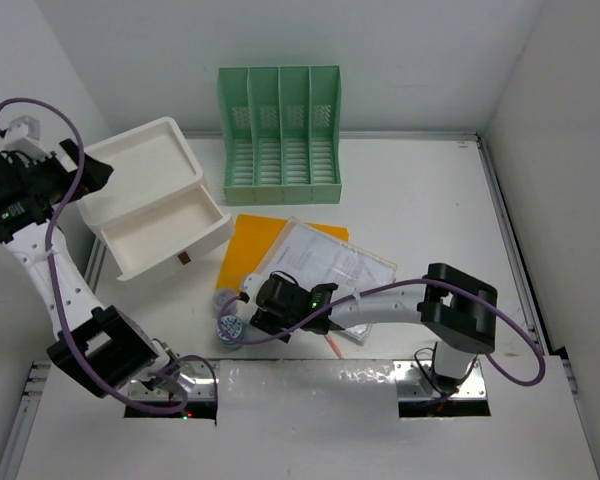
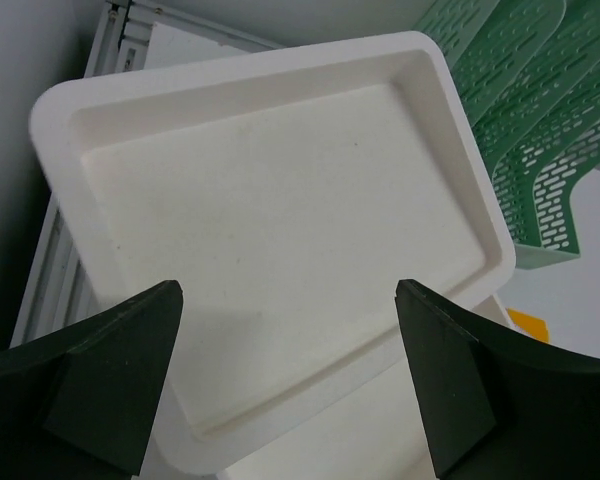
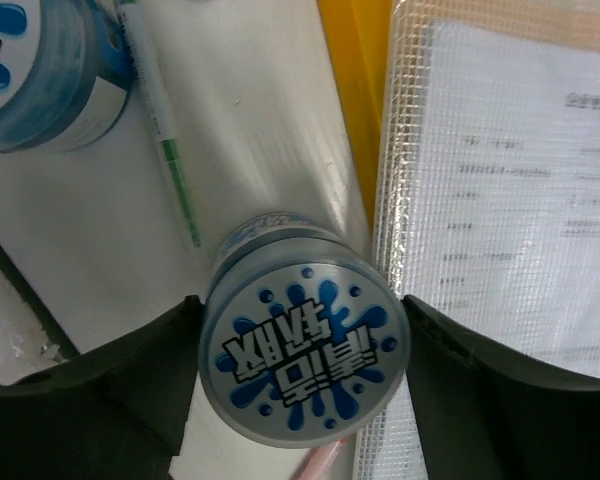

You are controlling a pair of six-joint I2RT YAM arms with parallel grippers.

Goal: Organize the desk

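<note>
The white desk [image 1: 430, 200] holds scattered items. My right gripper [image 1: 250, 312] reaches left over the near middle of the desk. In the right wrist view, the right gripper [image 3: 302, 350] is closing on a round grey can with a blue splash lid [image 3: 302, 352], with a finger at each side. I cannot tell whether the can is off the desk. A second blue-labelled can [image 3: 40, 70] stands beyond it, also in the top view [image 1: 230, 330]. My left gripper [image 1: 85, 175] is open and empty above the white drawer box [image 2: 270, 180].
The drawer box [image 1: 145, 165] has its lower drawer [image 1: 170, 235] pulled open. A green file rack [image 1: 280, 125] stands at the back. An orange folder [image 1: 250, 250] lies under a mesh document pouch [image 1: 330, 265]. A green pen [image 3: 170, 150] and a pink pen [image 1: 335, 345] lie nearby.
</note>
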